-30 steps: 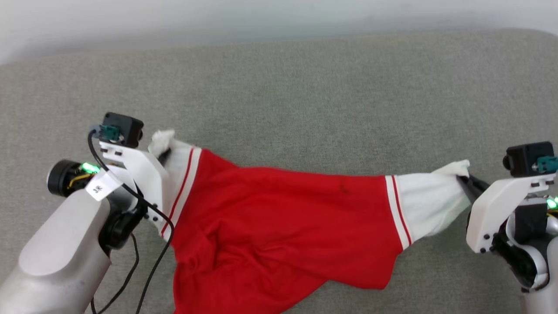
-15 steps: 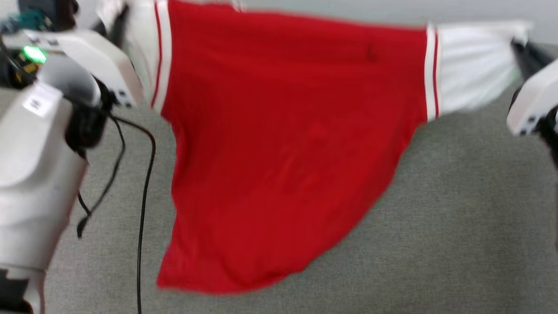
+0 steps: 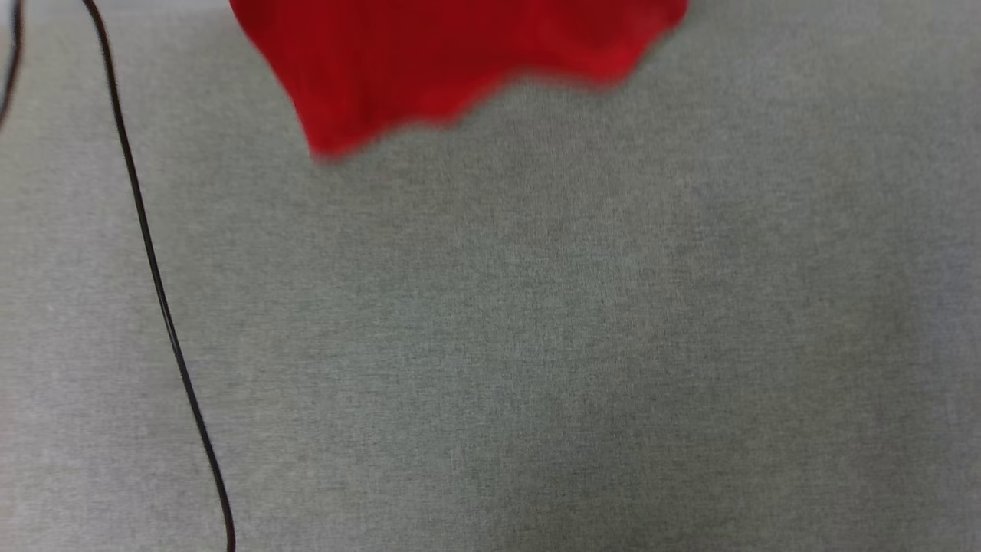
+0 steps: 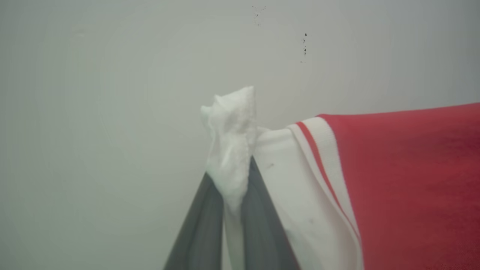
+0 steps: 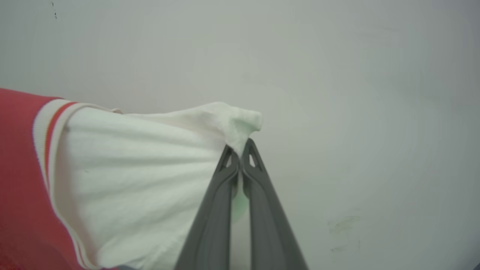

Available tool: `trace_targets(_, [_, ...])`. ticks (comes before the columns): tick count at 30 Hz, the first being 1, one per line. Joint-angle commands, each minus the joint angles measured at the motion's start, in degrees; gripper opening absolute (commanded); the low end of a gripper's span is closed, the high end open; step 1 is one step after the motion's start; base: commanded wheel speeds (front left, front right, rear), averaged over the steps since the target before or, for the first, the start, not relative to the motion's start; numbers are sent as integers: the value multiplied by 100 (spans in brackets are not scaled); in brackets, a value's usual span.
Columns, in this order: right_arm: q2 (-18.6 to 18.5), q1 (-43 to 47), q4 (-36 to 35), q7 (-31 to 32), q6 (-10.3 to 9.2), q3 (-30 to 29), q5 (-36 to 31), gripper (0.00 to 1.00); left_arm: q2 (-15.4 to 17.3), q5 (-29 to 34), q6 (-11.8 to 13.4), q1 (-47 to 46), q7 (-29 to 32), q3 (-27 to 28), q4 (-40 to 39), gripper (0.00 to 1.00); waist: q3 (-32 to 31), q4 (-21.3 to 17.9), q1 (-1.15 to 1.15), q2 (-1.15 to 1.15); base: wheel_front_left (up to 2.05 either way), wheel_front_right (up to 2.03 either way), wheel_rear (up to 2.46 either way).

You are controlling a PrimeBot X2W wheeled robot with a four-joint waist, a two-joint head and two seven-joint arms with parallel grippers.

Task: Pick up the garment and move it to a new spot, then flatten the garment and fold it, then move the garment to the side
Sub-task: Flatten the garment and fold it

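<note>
The garment [image 3: 460,54] is hanging over the grey padded surface [image 3: 536,345], its red bottom edge dangling at the far side, right of a thin black cable [image 3: 153,268]. The left fingers [image 4: 249,191] are squeezing one white sleeve end and the right fingers [image 5: 234,168] are pinching tight on the other, so the shirt is stretching longways from left to right between them. Its red body is hanging below both, so I think both arms are going to need to lower together.
</note>
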Motion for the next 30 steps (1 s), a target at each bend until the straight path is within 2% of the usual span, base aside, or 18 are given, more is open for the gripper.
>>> trace_targets(1, [-70, -291, 106, -79, -14, -20, -69, 0, 119, 35, -24, -189, -64, 78, 58, 0, 202, -56, -1, 0, 0, 0, 0])
trace_targets(8, [-27, -1049, 639, -355, -13, 81, -44, 0, 37, -55, -185, -524, -216, 100, 87, 0, 665, -61, -1, 0, 0, 0, 0])
trace_targets(16, [149, -783, 1487, -715, -13, 373, 243, 0, -231, -397, -426, -10, -224, 71, 350, 0, 1091, -66, -1, 0, 0, 0, 0])
trace_targets(23, [204, -49, 1980, -960, -12, 686, 649, 0, -360, -772, -640, 652, -327, 100, 676, 0, 1070, 0, -1, 0, 0, 0, 0])
trace_targets(30, [170, 1465, 1698, -934, -12, 974, 1091, 0, -403, -1064, -733, 2033, -732, 96, 701, 0, 534, 55, -1, 0, 0, 0, 0])
